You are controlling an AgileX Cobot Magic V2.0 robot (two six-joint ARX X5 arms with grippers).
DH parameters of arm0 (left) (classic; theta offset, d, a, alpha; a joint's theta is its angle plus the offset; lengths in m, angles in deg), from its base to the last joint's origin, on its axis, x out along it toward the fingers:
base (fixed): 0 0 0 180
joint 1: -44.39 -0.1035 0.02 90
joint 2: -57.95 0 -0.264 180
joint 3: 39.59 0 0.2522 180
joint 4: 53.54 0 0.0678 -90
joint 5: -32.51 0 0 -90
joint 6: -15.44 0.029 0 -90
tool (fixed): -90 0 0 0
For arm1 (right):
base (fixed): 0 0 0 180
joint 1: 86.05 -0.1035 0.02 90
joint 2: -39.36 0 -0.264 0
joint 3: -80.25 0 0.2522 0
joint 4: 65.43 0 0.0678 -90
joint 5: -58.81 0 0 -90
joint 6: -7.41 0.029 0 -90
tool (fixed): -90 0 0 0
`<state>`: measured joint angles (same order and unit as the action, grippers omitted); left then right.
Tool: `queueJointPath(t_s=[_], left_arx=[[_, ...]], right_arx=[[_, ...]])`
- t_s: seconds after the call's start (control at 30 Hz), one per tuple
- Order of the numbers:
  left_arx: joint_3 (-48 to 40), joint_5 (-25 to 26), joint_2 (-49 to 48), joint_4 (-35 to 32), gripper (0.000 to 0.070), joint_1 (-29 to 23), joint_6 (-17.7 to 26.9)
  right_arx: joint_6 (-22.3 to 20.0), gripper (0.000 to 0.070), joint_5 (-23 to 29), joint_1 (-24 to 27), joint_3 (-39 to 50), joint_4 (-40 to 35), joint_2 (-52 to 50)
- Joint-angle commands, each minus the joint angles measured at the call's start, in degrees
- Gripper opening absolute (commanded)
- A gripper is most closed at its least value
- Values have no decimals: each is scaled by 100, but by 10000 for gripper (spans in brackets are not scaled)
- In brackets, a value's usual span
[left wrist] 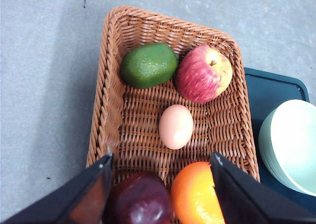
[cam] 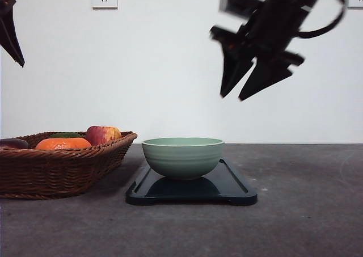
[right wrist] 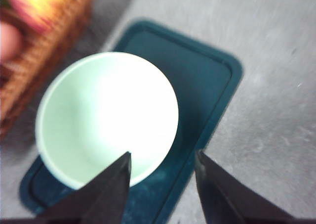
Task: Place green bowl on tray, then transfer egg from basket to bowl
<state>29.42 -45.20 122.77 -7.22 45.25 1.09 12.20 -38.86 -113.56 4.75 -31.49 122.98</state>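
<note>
Egg [left wrist: 176,126]: pale pinkish-brown, lying loose mid-basket [left wrist: 111,100], clear of green fruit [left wrist: 148,65], apple [left wrist: 204,73], orange [left wrist: 196,194] & dark fruit [left wrist: 140,201]. We judge it light, smooth, slippery, fragile; grip gently across the short sides. Green bowl [cam: 182,155] sits on tray [cam: 235,189], empty. Left gripper [left wrist: 160,189] spread wide above basket, holding nothing; right gripper [cam: 244,78] raised, parted, empty

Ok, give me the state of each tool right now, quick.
Left tool: open, holding nothing, above the basket.
Right tool: open, holding nothing, raised to the right of the green bowl.
</note>
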Motion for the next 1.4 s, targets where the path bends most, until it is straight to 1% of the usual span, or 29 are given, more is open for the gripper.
queueJointPath(t_s=[0.0, 0.17, 0.37, 0.43, 0.53, 0.7, 0.87, 1.03, 1.13, 1.27, 1.37], left_arx=[[151, 26, 37, -40, 391, -4, 61], [151, 26, 37, -57, 391, -2, 61], [151, 30, 37, -130, 391, 5, 58], [151, 144, 37, -134, 391, 46, 59], [154, 519, 37, -130, 392, 157, 47], [164, 550, 72, -102, 392, 532, -81], [302, 212, 435, -38, 392, 919, -61], [718, 36, 1245, 210, 392, 1210, 87], [1168, -286, 1867, 589, 396, 1357, 345], [1810, -867, 2641, 960, 403, 1490, 715], [2169, -965, 3086, 962, 405, 1502, 840]], right_arx=[[-36, 253, 34, -35, 422, -198, -281], [-34, 253, 131, 65, 1661, -643, -1373], [59, 253, 189, 291, 2709, -641, -2582], [64, 253, 189, 315, 2857, -604, -2913], [62, 253, 189, 314, 2887, -568, -3271], [93, 253, 171, 313, 2887, -748, -3441], [262, 253, 146, 299, 2887, -751, -3435], [270, 253, 145, 289, 2887, -725, -3435], [272, 253, 145, 289, 2887, -721, -3435], [272, 253, 148, 289, 2887, -663, -3435], [272, 253, 148, 289, 2887, -623, -3435]])
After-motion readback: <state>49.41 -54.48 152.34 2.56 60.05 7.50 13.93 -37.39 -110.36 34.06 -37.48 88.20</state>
